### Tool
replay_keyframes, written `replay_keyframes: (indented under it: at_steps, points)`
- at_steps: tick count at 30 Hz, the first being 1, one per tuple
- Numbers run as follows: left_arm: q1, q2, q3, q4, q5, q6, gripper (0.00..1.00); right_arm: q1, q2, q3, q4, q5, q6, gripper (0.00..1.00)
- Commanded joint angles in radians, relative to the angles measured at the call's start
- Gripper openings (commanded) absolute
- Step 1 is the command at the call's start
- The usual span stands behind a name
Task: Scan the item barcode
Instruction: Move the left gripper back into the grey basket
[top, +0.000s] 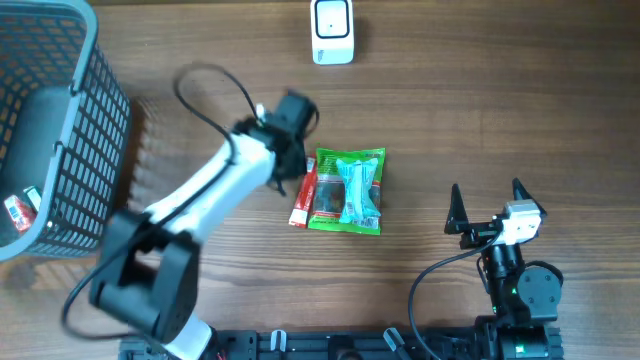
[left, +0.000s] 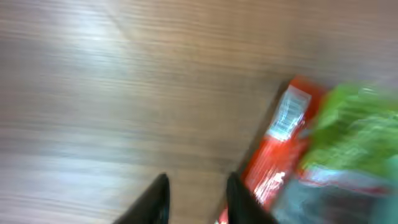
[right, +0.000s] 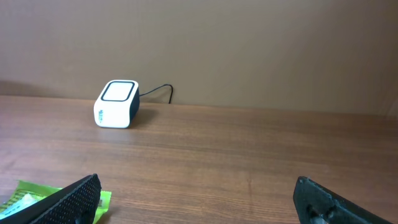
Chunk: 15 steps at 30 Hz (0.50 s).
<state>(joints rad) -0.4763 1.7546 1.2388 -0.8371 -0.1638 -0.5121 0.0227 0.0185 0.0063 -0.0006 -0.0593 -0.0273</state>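
Two arms work at a wooden table (top: 450, 100). Overhead view: a green packet (top: 350, 190) lies flat near the middle of the table, with a slim red packet (top: 303, 195) touching its left edge and possibly tucked slightly under it. A white barcode scanner (top: 332, 32) sits well apart from them at the far edge, and a grey mesh basket (top: 90, 130) stands at the far left. The left gripper (top: 288, 165) reaches in just beside the top of the red packet, while the right gripper (top: 487, 200) rests near its base with its fingers spread wide and empty. Left wrist view, blurred: the left gripper (left: 196, 202) shows two dark fingers a narrow gap apart with only bare wood between them, holding nothing. The red packet (left: 280, 149) lies just to their right, and the green packet (left: 354, 130) is beyond it. Right wrist view: the right gripper (right: 199, 205) is fully spread and empty, a corner of the green packet (right: 25, 193) shows at lower left, and the scanner (right: 116, 104) stands far across the table. Both packets look light, thin and crinkly, so probably soft and slippery. A pinch across a free sealed edge seems the safest hold, and it should keep the printed barcode uncovered.
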Motion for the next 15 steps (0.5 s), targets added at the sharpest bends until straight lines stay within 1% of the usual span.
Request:
replay_keyframes:
  at_steps: [1, 2, 4, 6, 7, 9, 11, 12, 15]
  points:
    - [0.081, -0.142, 0.33, -0.164, -0.156, 0.041, 0.5, -0.003, -0.005, -0.001, 0.002, 0.009, 0.008, 1.0]
    - [0.119, -0.155, 0.423, -0.219, -0.156, 0.042, 0.57, -0.003, -0.005, -0.001, 0.002, 0.009, 0.008, 1.0]
    - [0.184, -0.17, 0.544, -0.286, -0.156, 0.042, 0.59, -0.003, -0.005, -0.001, 0.002, 0.009, 0.008, 1.0]
    - [0.274, -0.183, 0.646, -0.34, -0.169, 0.042, 0.59, -0.003, -0.005, -0.001, 0.002, 0.009, 0.008, 1.0]
    - [0.33, -0.19, 0.684, -0.359, -0.179, 0.042, 0.61, -0.003, -0.005, -0.001, 0.002, 0.009, 0.008, 1.0]
    - [0.44, -0.203, 0.703, -0.365, -0.198, 0.042, 0.79, -0.003, -0.005, -0.001, 0.002, 0.009, 0.008, 1.0]
    - [0.556, -0.206, 0.703, -0.373, -0.209, 0.042, 0.95, -0.003, -0.005, -0.001, 0.002, 0.009, 0.008, 1.0]
    - [0.602, -0.206, 0.703, -0.381, -0.209, 0.042, 1.0, -0.003, -0.005, -0.001, 0.002, 0.009, 0.008, 1.0]
    - [0.793, -0.188, 0.703, -0.424, -0.208, 0.048, 1.0, -0.003, -0.005, -0.001, 0.003, 0.009, 0.008, 1.0]
